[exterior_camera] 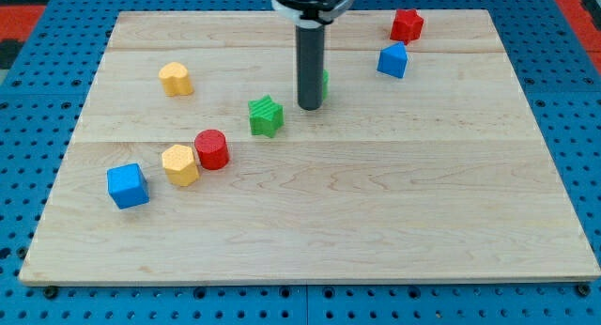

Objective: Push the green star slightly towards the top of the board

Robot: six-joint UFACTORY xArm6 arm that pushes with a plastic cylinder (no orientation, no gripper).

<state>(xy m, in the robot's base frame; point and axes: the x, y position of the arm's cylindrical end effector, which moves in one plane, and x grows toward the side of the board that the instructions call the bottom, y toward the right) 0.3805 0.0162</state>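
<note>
Sitting just left of the frame's centre, the green star rests flat on the wooden board, apart from every neighbour. My tip stands just to its right, slightly higher in the frame, not touching it; there are no fingers to report, only the rod. A second green block peeks out behind the rod. Lower left sits the red cylinder. Judging by this, the push has not begun: my tip must first get below the star.
</note>
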